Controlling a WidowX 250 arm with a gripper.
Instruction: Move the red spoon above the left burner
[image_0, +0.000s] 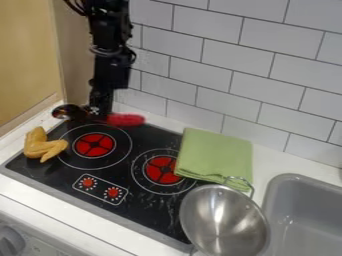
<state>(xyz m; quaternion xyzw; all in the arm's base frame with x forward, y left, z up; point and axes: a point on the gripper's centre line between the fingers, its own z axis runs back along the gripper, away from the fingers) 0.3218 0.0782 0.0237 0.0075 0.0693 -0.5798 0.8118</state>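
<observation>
Because the gripper hangs down over the mid part of the red spoon, just beyond the left burner on the wall side, I can't tell from here if it's shut on the thing or merely sitting over it. Red handle pokes out to the right, dark bowl to the left, both on the far side of the left burner. That's roughly the spot the task wants, so IMO we're at the placing/letting-go stage, w/ maybe a small nudge left.

Main risk: a bad release. If the hold is off-centre, the heavier bowl end could swing down and roll the spoon onto the left burner. Can't confirm it's resting flat either, so if there's a gap under it, an early release = drop + bounce.

2nd risk: the tiled wall, behind the left burner. Too much push that way and the handle or gripper prob. scrapes it.

3rd: the toy chicken wing, just left of the left burner. If the bowl end sweeps toward me, it could bump the wing. The green cloth, right of the left burner, might snag the handle, but only w/ a big swing; low odds.
</observation>
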